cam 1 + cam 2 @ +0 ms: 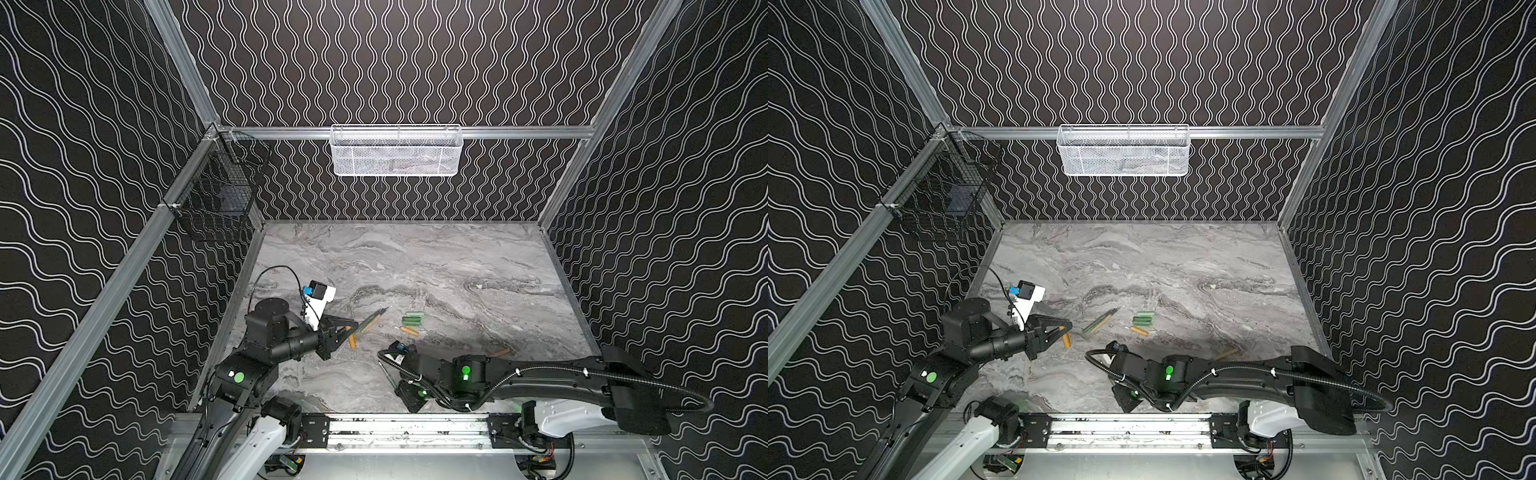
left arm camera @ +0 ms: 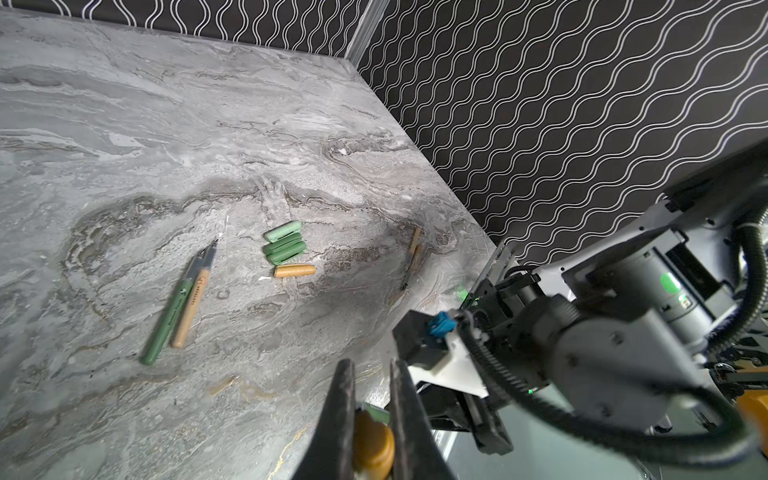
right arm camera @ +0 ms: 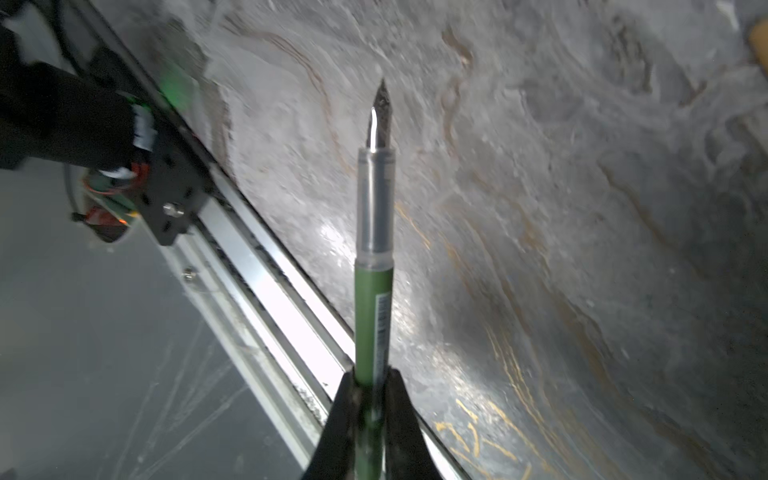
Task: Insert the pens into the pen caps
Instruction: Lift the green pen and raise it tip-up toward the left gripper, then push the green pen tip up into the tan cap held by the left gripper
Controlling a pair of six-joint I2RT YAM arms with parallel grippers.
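The left pincer (image 2: 371,372) is clamping an orange pen cap (image 2: 372,444) between closed jaws over the left of the marbled surface (image 2: 124,166). The right pincer (image 3: 368,380) is gripping a green pen (image 3: 373,299) by its barrel, nib pointing outward, beside the front rail (image 3: 270,299). Out on the surface, a loose green pen (image 2: 166,320) and a loose orange pen (image 2: 189,307) are lying side by side. Three green caps (image 2: 284,245) are sitting bunched together with an orange cap (image 2: 295,271) just beside them, and a far orange pen (image 2: 413,253) is resting nearer the right wall.

Fingers (image 3: 345,419) grip green pen (image 3: 371,316); nib (image 3: 381,112) seemingly above table (image 3: 561,208).
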